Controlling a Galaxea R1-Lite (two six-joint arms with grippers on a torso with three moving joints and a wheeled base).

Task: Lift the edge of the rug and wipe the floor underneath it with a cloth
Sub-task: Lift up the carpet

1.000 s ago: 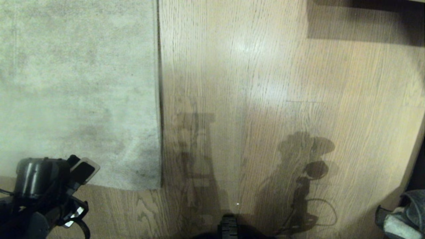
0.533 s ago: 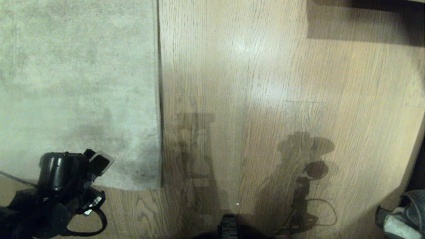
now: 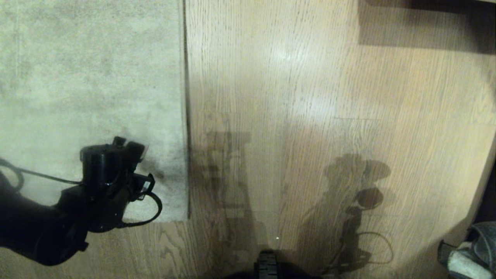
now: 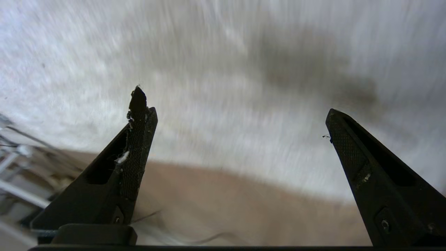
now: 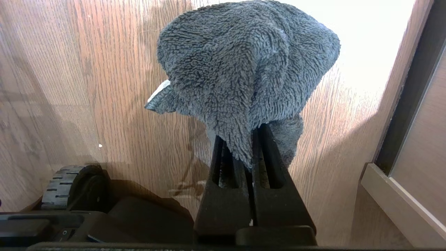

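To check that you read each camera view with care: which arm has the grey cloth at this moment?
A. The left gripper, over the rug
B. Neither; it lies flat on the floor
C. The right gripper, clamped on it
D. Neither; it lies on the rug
C: in the right wrist view the right gripper is shut on the cloth, while the left gripper stands open and empty over the rug.

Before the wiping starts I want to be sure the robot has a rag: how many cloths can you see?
1. The grey cloth is pinched in the right gripper above the floor, also showing at the head view's lower right corner. Others may lie out of view.
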